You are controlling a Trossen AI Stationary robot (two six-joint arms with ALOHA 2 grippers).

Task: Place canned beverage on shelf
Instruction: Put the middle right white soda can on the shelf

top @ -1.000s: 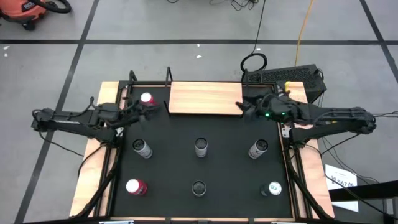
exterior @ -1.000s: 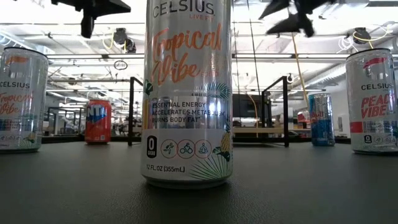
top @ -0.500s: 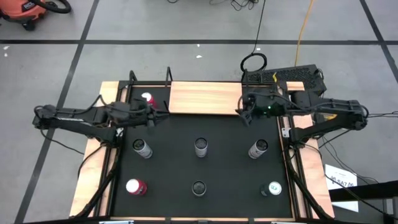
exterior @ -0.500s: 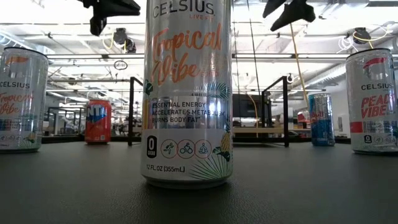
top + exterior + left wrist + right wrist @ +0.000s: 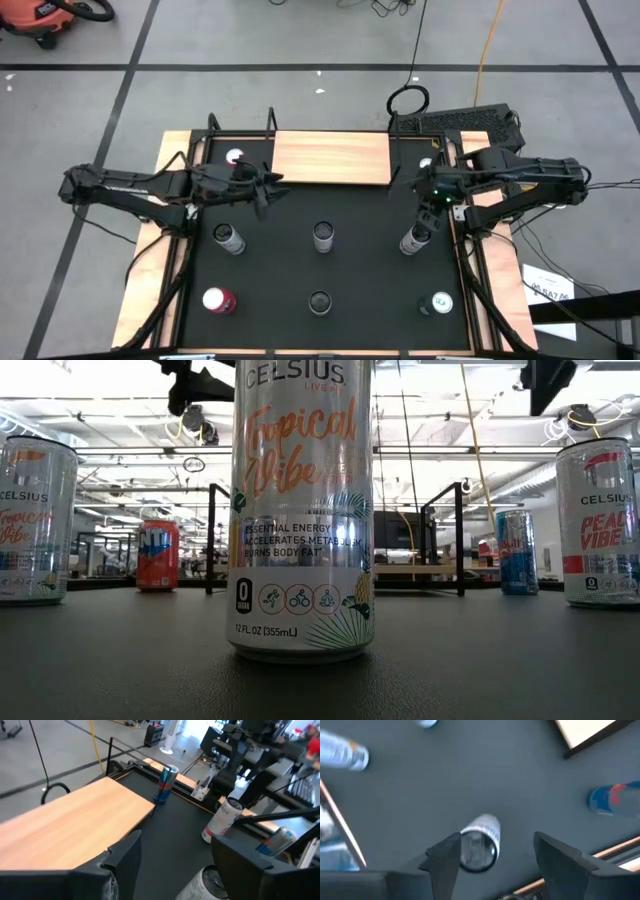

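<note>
The can [image 5: 415, 239] under attention stands upright on the black table [image 5: 370, 270], in the right-hand part of the middle row, with no gripper touching it. The right gripper [image 5: 428, 204] hangs above and just behind it; the right wrist view looks down on the can's silver top [image 5: 479, 851] lying between that arm's two fingers [image 5: 445, 857], which are spread wide and hold nothing. The shelf [image 5: 331, 157], a light-wood board with black uprights, sits at the far middle of the table and carries no can. A blue can [image 5: 426, 163] stands on the table just beside the shelf's right end, and a red-and-white-topped can [image 5: 236, 157] just beside its left end. The left gripper [image 5: 262, 187] is near the shelf's left front corner, fingers parted and empty, the shelf's board showing beyond them in the left wrist view; this arm is moving slowly, its fingers still opening. Judged step: the approach to the pick, grasp not yet made. The next move calls for the right gripper to descend squarely over the can so the fingers pass either side of its body, then close firmly below the rim, lift clear of the table and carry it up to the board. Risk noted: an off-centre descent could clip the rim and tip the can.
</note>
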